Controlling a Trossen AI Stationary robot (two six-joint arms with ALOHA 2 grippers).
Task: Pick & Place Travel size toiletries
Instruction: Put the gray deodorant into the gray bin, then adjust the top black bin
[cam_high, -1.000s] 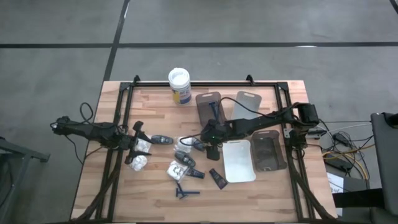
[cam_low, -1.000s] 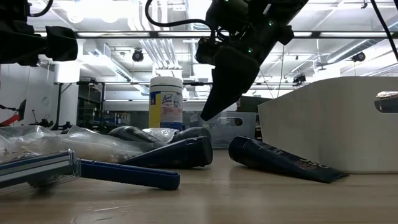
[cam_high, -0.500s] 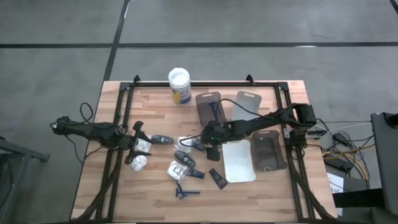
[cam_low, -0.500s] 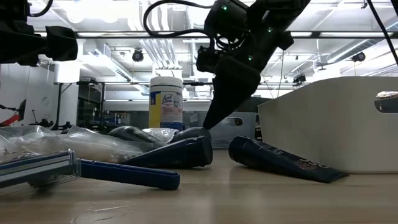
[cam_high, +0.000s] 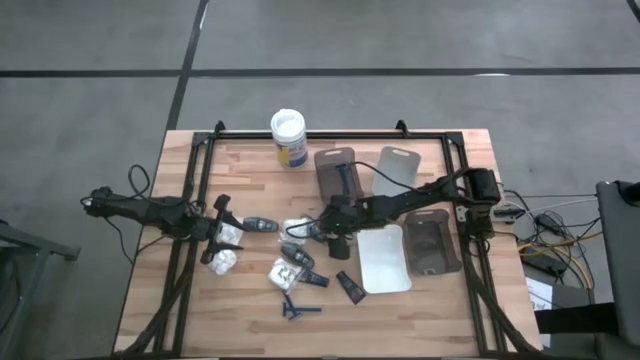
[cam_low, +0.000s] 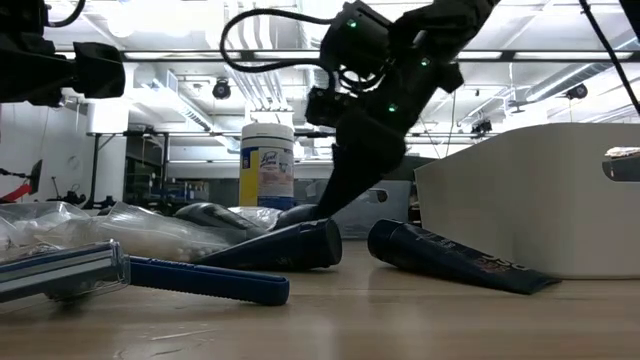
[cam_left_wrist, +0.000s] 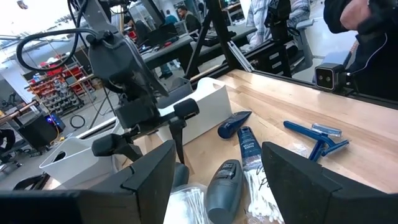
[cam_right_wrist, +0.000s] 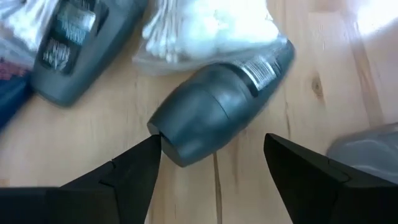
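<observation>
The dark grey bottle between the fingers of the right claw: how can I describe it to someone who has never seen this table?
Start at the white tray on the table's right half and go left to the open right claw. Between its tips, the dark grey bottle lies on its side, beside a packet of cotton swabs. Unlike the other grey bottles nearby, it sits directly in front of that claw, its blunt end facing the fingers.

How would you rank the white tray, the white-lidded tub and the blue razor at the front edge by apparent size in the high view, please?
1. White tray, clearly largest.
2. White-lidded tub.
3. Blue razor, smallest and thinnest, though its length comes close to the tub's.
</observation>
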